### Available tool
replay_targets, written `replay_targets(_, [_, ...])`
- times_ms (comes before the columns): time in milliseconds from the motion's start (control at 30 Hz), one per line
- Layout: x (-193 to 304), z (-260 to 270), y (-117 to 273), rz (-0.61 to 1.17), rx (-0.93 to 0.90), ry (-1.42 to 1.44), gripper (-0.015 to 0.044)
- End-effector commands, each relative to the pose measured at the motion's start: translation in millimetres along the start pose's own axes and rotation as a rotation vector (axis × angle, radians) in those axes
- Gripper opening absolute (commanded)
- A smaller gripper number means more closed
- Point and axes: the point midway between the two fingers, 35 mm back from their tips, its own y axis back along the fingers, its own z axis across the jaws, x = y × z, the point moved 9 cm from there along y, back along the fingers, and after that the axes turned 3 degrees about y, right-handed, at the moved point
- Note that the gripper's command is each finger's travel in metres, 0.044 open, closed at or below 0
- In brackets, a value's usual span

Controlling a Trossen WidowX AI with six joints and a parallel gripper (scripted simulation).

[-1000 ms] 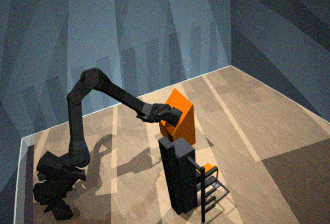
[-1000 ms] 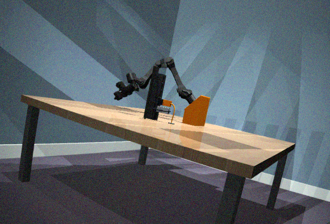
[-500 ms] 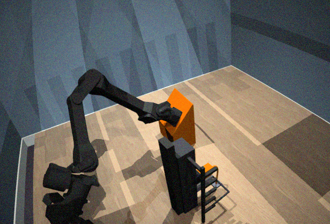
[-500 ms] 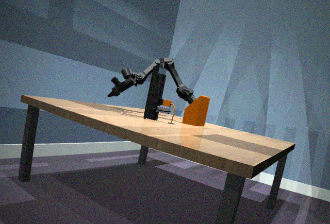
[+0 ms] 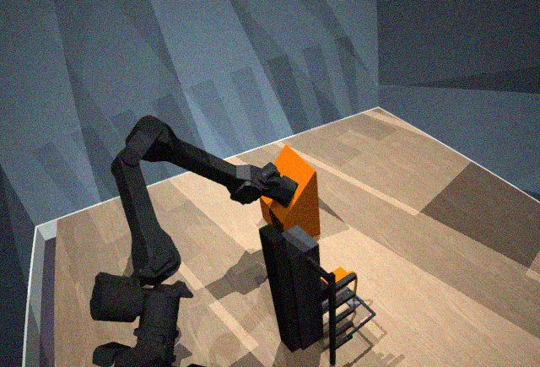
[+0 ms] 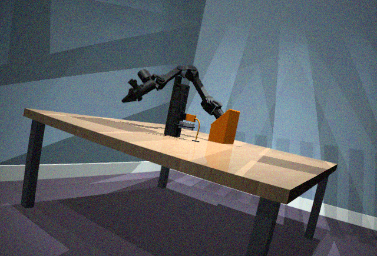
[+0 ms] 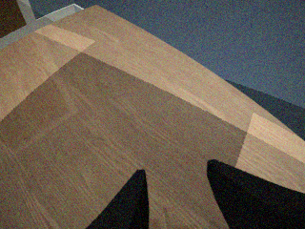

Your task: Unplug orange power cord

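Orange plug (image 5: 342,273) sits in the strip (image 5: 293,286), well apart from the empty, part-open jaws.
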Motion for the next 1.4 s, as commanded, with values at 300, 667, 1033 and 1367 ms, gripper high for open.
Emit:
replay_targets(300, [-47.8,76.5,41.7,-0.11,-0.266,0.169,0.016])
replay_targets(667, [-77.3,136.1,93.9,-0.212,-0.466,0.304,0.016])
replay_targets(1033, [-78.8,200.8,150.6,-0.245,-0.656,0.514,0.016])
replay_targets(1367, [-50.5,251.1,187.2,-0.22,-0.814,0.813,0.016])
